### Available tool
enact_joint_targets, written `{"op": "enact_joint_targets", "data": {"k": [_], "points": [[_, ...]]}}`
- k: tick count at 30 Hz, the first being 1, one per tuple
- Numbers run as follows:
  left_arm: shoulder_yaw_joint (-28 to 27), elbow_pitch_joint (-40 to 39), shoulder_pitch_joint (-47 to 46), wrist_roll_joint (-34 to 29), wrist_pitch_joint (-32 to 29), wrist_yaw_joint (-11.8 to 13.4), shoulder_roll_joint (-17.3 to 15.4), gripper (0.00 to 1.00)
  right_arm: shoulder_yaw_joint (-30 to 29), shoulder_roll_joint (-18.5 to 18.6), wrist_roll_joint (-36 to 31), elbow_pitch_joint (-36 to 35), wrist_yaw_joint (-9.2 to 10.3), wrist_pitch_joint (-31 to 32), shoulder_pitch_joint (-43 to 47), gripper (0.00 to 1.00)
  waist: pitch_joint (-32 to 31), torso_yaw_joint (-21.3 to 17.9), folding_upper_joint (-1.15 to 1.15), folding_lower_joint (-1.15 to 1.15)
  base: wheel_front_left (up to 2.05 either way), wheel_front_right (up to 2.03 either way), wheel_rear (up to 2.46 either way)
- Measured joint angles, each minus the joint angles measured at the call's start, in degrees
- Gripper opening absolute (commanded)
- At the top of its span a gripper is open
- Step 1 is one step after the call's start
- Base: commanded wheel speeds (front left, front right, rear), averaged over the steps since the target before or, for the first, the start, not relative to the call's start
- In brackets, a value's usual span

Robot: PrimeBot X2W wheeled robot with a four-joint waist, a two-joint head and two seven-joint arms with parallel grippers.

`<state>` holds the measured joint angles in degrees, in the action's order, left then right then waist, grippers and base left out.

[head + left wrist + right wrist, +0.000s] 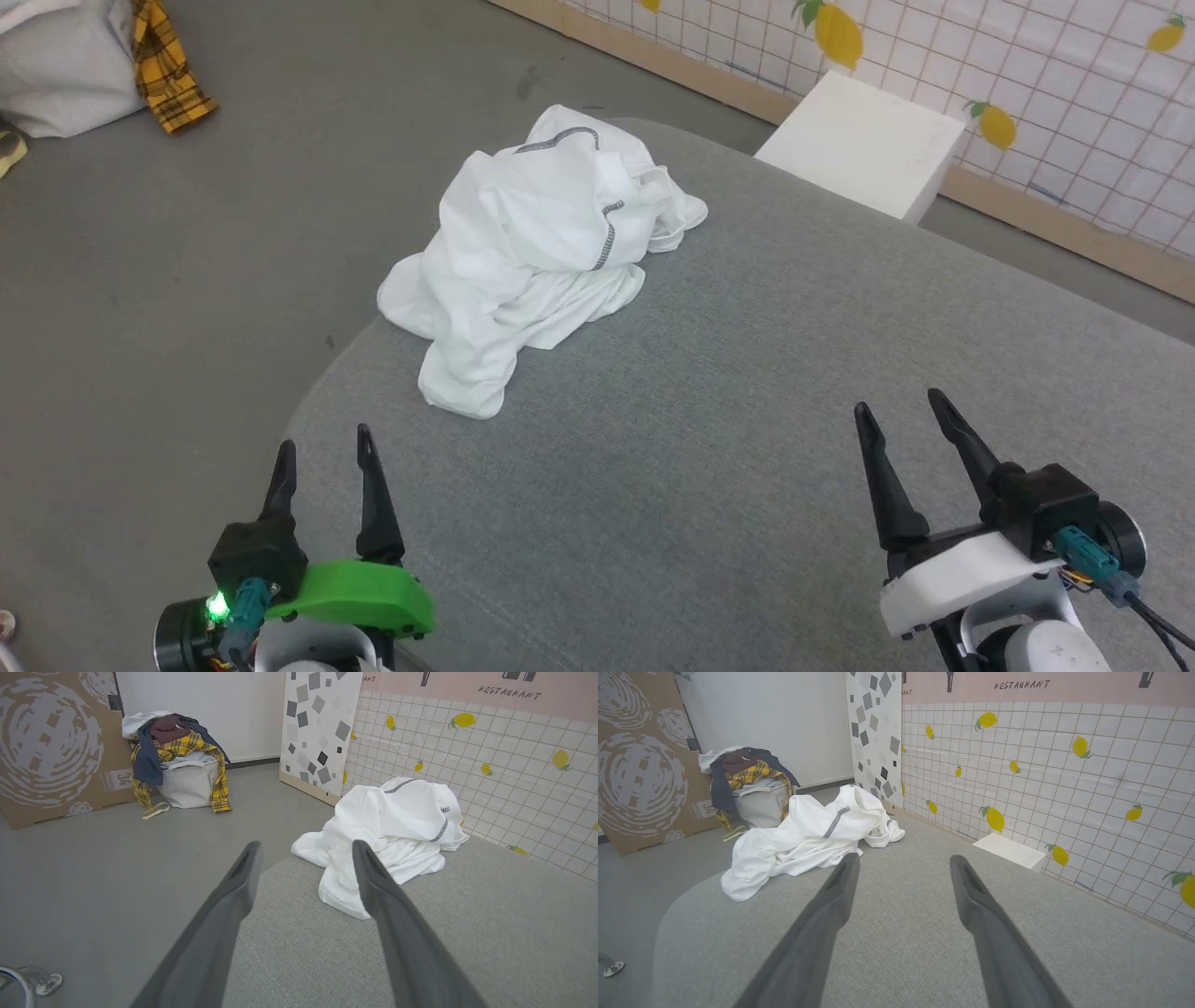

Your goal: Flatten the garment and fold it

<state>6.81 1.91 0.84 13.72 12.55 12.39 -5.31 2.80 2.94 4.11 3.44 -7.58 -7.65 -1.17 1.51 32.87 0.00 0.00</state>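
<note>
The garment [532,252], a white T-shirt with grey zigzag seams, lies crumpled in a heap near the far left edge of the grey padded table [747,448]. The same garment [387,835] sits just beyond my left fingers in the left wrist view, and the garment [808,840] shows to the upper left in the right wrist view. My left gripper [324,448] hovers open at the near left, empty. My right gripper [898,409] hovers open at the near right, empty, well away from the cloth.
A rigid white box [864,145] stands off the table's far edge by the lemon-patterned wall. A white laundry basket [187,784] heaped with plaid and dark clothes sits on the grey floor beside a cardboard panel [51,746]. A metal leg [28,982] shows low left.
</note>
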Motion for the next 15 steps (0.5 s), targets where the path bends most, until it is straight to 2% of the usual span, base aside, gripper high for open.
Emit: {"op": "enact_joint_targets", "data": {"k": [15], "points": [[1.4,-0.3,0.4,2.0,0.7,1.4,-0.9,1.00,0.5,-0.1,1.0,0.9,0.00,-1.3,-0.1,1.00,-0.3,2.7,0.00,0.00,0.00,0.00,0.00]]}}
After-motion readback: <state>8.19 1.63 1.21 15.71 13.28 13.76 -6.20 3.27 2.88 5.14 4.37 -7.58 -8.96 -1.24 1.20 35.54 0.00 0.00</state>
